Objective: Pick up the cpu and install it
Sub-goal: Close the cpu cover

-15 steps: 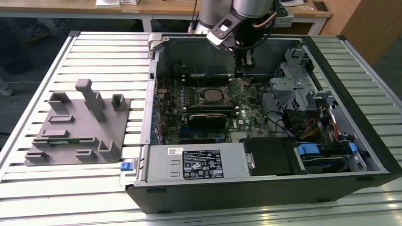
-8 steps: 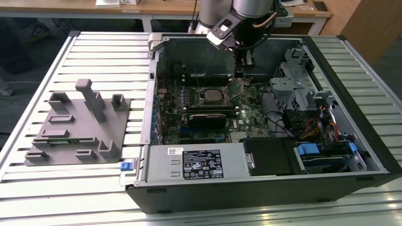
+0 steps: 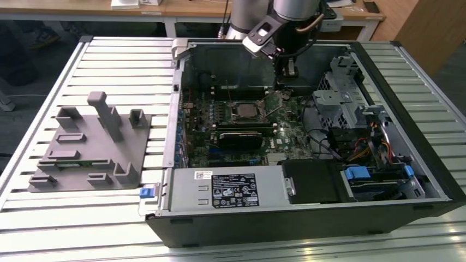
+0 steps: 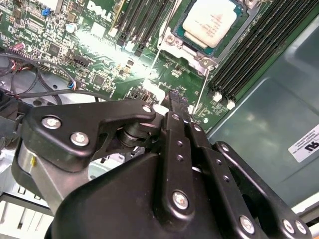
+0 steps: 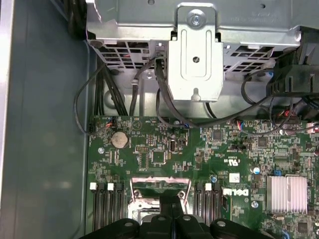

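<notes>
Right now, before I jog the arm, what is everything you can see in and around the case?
cpu: one, silver-white, lying in the motherboard's socket.
motherboard: one, green, on the floor of the case.
coin cell: one, silver, on the motherboard.
heatsink: one, silver, finned, on the motherboard.
power supply: one, silver with a white label, along the case's near edge.
drive cage: one, grey metal, at the exterior view's right inside the case.
computer case: one, black, open, on the table.
tray: one, grey plastic, to the exterior view's left of the case.
table: one, pale, slatted.
gripper: one, black, shut, empty, over the motherboard beside the socket.
</notes>
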Action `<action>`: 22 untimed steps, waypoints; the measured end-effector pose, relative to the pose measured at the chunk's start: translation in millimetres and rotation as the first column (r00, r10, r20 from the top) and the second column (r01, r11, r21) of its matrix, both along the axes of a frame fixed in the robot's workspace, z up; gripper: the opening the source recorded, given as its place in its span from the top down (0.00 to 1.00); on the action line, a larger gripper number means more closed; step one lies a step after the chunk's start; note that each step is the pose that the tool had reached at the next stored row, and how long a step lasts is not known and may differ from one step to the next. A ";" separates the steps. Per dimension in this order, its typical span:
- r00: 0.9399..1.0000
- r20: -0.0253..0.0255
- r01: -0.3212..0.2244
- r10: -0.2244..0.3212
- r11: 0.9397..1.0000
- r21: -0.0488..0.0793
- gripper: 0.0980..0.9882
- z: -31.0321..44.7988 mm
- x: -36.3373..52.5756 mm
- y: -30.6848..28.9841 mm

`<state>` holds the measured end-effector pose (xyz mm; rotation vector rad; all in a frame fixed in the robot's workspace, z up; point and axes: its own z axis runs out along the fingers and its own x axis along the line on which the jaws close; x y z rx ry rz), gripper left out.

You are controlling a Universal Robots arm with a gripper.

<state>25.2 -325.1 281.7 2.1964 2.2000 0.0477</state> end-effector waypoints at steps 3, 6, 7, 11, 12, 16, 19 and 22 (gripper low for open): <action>1.000 -0.002 0.000 0.000 1.000 0.000 0.99 0.0 2.9 0.0; 1.000 -0.008 0.000 0.000 1.000 0.000 0.99 1.2 3.8 -0.1; 1.000 -0.010 0.000 0.000 1.000 0.000 0.99 1.8 4.3 0.0; 1.000 -0.015 0.000 0.000 1.000 0.000 0.99 2.0 8.3 0.0; 1.000 -0.015 0.000 0.000 1.000 0.000 0.99 2.0 9.3 0.0; 1.000 -0.015 0.000 0.000 1.000 0.000 0.99 1.7 11.9 0.0; 1.000 -0.015 0.000 0.000 1.000 0.000 0.99 1.4 15.7 0.0; 1.000 -0.015 0.000 0.000 1.000 0.000 0.99 1.3 18.7 0.0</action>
